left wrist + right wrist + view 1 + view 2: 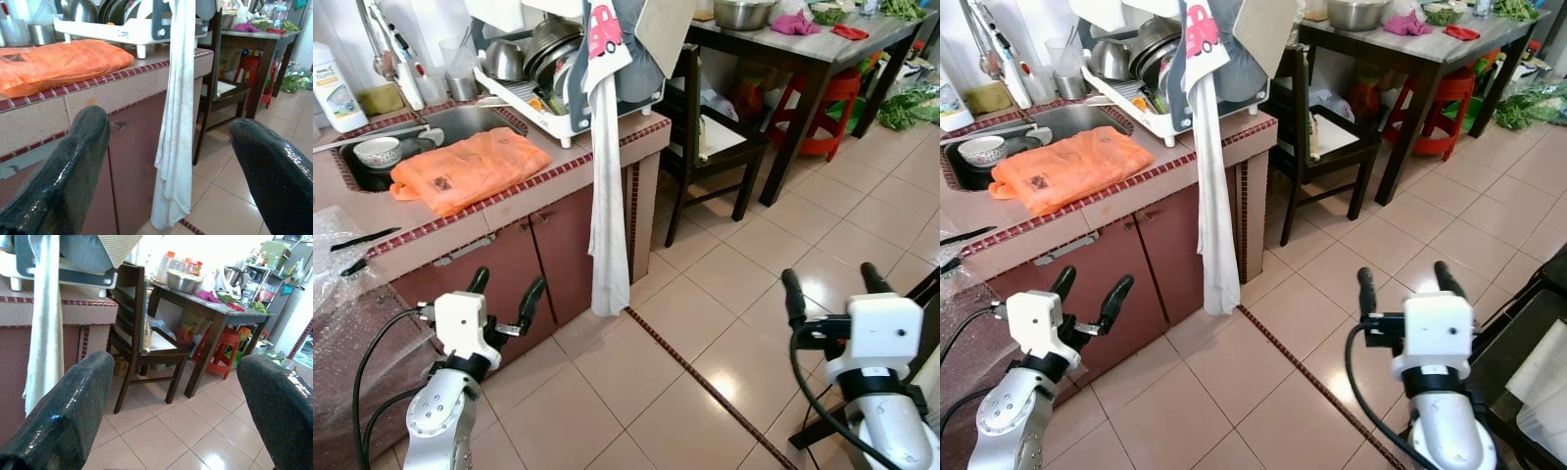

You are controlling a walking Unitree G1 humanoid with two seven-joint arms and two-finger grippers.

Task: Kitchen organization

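Note:
An orange plastic bag (470,166) lies on the tiled counter (538,186) by the sink (421,132), which holds a small bowl (378,151). A white dish rack (558,69) full of pots stands at the counter's end. A long white towel (607,215) hangs from it down past the brown cabinet door (578,245). My left gripper (504,299) is open, low in front of the cabinet, holding nothing. My right gripper (834,284) is open over the floor tiles, empty too.
A dark wooden chair (710,137) stands beside the counter, with a dark table (803,49) behind it carrying a metal bowl (742,12) and cloths. A red stool (827,108) sits under the table. Greens (911,103) lie on the floor at far right.

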